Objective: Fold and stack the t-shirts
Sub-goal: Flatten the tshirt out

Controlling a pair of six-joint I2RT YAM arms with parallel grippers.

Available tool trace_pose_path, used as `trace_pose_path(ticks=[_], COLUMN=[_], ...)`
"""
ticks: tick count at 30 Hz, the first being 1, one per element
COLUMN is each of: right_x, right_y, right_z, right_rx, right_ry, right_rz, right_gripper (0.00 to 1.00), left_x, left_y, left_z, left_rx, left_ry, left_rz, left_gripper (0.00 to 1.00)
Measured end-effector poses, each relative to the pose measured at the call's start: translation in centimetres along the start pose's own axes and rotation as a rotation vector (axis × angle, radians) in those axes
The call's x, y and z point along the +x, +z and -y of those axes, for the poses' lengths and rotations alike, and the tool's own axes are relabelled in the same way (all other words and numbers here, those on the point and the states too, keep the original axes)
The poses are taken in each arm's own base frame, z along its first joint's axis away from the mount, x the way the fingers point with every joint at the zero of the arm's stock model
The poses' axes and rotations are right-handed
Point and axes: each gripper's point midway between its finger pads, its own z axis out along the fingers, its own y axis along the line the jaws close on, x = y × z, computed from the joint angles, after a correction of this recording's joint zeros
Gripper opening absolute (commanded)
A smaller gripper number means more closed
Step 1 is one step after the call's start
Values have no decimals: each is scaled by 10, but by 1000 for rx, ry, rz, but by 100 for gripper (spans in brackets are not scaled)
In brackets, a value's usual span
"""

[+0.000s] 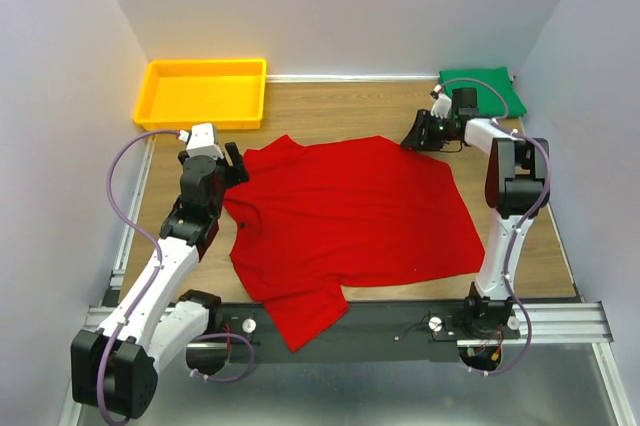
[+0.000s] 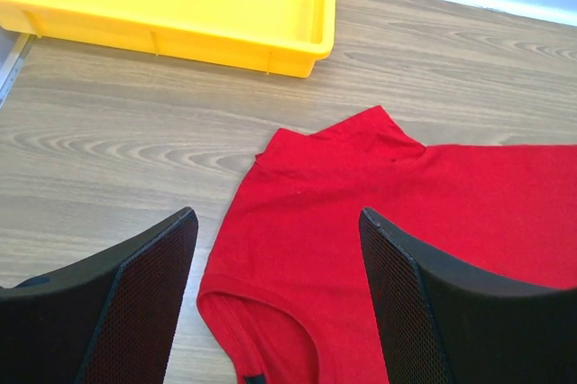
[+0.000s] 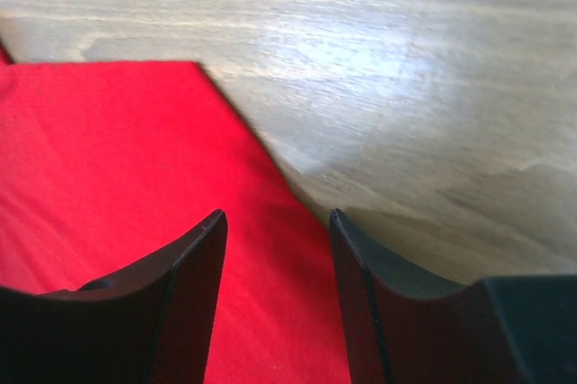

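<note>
The red t-shirt (image 1: 350, 216) lies spread flat across the middle of the table, one sleeve hanging over the near edge. The green t-shirt (image 1: 478, 82) sits folded at the back right corner. My left gripper (image 1: 237, 170) hovers at the red shirt's left edge. In the left wrist view it (image 2: 278, 214) is open above the collar and shoulder of the red t-shirt (image 2: 424, 213). My right gripper (image 1: 410, 140) is at the shirt's far right corner. In the right wrist view it (image 3: 276, 217) is open, straddling the edge of the red t-shirt (image 3: 108, 168), with nothing pinched.
A yellow tray (image 1: 150, 96) stands at the back left, also seen in the left wrist view as the yellow tray (image 2: 270, 41). Bare wooden tabletop (image 1: 340, 111) runs between the tray and the green shirt. White walls close in on three sides.
</note>
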Motion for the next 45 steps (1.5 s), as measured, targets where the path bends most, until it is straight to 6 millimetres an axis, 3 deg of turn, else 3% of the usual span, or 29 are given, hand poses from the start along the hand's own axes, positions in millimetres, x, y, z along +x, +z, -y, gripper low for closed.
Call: trace_pose_path(ticks=[3,7,12,16,19,24,26,28,31,35,42,45], right_x=[2,8,18,20,18,8,15,35,87,153,168,158], right_y=[2,6,13,12,1,-30,-36,-34,-22,-19,-34,-52], right_z=[-3,-9,-15,-18,-21,-63,-80,-100,-108,-102,-143,-153], right_rx=[-31,-87,-129,-107,-29,154,215,266,351,455,426,426], right_ry=[-12,-16,-15,-27,-64,-226,-275,-320,-355,-374,-385,-386], right_rz=[-7,-26,-56,-59,-42,47,68,63,-8,-115,-90,-41], right_gripper=[52,35,1,1,1,1,1,5,15,28,43,55], left_x=[4,5,5,5,5,5,5,4,4,3,3,3], left_y=[2,3,3,3,3,3,3,3,2,2,2,2], left_z=[0,0,0,0,0,0,0,0,0,0,1,1], left_rx=[-3,-4,-3,-3,-3,-3,-3,-2,-2,-1,1,3], left_ry=[4,4,5,4,4,4,4,4,3,2,2,2], left_rz=[-13,-15,-15,-15,-15,-15,-15,-14,-12,-10,-10,-11], left_gripper=[80,80,80,80,80,80,80,79,79,79,79,79])
